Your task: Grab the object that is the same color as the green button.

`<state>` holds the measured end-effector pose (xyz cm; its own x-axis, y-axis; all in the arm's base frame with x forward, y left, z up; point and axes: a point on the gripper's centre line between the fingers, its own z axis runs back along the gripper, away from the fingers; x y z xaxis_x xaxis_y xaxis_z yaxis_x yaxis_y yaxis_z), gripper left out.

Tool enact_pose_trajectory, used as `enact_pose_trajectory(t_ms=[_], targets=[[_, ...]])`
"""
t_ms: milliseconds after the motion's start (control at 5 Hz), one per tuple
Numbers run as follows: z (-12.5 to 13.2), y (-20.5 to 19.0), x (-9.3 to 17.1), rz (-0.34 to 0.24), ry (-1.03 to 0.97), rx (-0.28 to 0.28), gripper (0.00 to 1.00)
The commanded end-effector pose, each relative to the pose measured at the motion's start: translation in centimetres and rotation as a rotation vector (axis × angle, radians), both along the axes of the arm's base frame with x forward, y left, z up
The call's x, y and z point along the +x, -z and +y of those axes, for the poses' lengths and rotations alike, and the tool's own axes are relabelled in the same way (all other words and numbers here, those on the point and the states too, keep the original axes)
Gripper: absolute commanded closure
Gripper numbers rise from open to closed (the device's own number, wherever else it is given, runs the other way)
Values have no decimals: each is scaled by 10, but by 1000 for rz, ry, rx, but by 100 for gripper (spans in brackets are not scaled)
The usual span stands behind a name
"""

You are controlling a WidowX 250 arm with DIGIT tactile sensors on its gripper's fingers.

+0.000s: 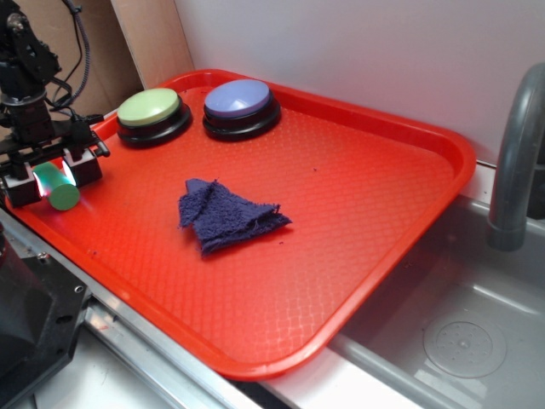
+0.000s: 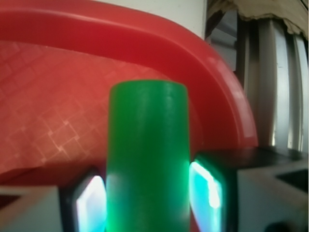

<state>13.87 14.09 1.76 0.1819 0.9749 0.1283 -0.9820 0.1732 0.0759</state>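
Note:
The small green cylinder (image 1: 57, 187) sits between my gripper's (image 1: 51, 175) two fingers at the left edge of the red tray (image 1: 366, 221). In the wrist view the cylinder (image 2: 147, 159) fills the middle, with a glowing pad (image 2: 207, 191) pressed against each side. The gripper is shut on it, low over the tray's left rim. The green button (image 1: 151, 111), lime-topped on a black base, stands at the tray's far left corner, behind the gripper.
A blue-purple button (image 1: 240, 104) stands right of the green one. A crumpled dark blue cloth (image 1: 226, 216) lies mid-tray. The tray's raised rim (image 2: 193, 53) curves just ahead of the gripper. A grey pipe (image 1: 515, 162) and sink (image 1: 464, 341) lie to the right.

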Motion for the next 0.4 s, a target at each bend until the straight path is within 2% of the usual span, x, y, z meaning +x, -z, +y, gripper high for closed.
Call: enact_pose_trajectory(t_ms=[0, 200], targets=[[-13, -42, 8, -112, 194, 14, 100], [-32, -66, 16, -161, 339, 0, 100]])
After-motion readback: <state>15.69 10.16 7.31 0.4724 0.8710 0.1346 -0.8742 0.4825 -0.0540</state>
